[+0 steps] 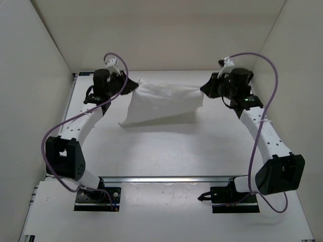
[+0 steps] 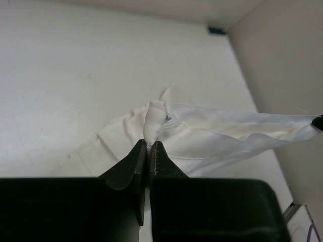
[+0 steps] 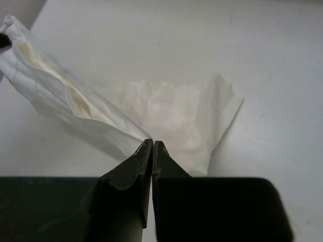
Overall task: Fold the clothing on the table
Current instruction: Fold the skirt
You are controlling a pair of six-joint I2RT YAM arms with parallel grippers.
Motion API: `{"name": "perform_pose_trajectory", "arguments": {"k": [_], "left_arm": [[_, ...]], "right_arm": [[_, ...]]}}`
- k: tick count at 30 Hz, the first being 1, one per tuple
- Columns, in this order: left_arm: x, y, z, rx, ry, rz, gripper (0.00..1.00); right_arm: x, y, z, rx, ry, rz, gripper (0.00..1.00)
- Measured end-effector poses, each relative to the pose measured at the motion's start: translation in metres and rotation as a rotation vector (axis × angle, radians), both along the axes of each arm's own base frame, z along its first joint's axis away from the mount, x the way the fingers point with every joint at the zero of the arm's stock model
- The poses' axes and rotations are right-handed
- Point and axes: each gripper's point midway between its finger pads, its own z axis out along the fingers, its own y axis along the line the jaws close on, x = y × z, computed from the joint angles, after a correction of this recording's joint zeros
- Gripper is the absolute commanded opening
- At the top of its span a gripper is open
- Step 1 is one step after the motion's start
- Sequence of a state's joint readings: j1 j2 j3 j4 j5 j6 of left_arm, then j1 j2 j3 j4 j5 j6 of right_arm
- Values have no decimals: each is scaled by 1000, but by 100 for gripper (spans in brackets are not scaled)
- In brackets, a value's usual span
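In the upper middle of the top view, your clothing (image 1: 164, 103) hangs stretched out. Your left end effector (image 2: 149, 143) is pinched shut on one top corner. Your right end effector (image 3: 152, 142) is pinched shut on the other. The bottom edge hangs above the tabletop (image 1: 166, 156).

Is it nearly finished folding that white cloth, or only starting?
Early on. Done: the left tool and right tool each pinch an upper corner of the clothing. In hand: it hangs stretched between them, its lower edge above the table. Left: no finished fold shows yet; it likely needs laying over itself, then releasing.
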State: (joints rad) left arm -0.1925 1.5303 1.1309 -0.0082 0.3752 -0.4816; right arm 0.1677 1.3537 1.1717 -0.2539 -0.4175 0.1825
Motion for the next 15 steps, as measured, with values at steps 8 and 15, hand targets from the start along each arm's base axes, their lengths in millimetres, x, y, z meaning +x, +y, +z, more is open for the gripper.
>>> {"name": "perform_pose_trajectory", "arguments": {"k": [8, 15], "left_arm": [[-66, 5, 196, -107, -395, -32, 0], [-135, 18, 266, -176, -575, -45, 0]], "right_arm": [[-49, -2, 169, 53, -405, 35, 0], [-87, 13, 213, 94, -492, 140, 0]]}}
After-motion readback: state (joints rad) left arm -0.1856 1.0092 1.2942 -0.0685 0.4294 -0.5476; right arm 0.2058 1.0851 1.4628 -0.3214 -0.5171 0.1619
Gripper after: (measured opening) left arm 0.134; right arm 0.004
